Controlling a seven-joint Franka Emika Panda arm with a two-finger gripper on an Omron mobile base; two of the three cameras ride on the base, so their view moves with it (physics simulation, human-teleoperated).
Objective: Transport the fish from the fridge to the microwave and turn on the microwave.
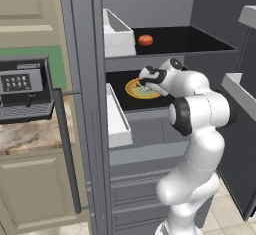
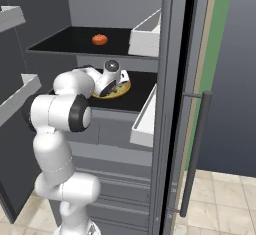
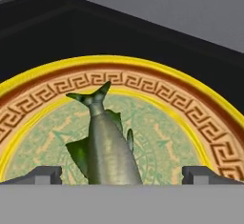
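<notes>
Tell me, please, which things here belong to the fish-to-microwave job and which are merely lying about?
Job: fish, on the yellow plate; fridge; open gripper.
Lying about: tomato; white door bins; small black appliance.

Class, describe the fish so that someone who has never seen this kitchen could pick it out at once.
Find the open fridge and its two black shelves. On the lower one lies a yellow plate with a patterned rim, under the open gripper. The fish lies on that plate: slim, greenish-grey, with a forked tail, unlike the round red tomato on the shelf above.
</notes>
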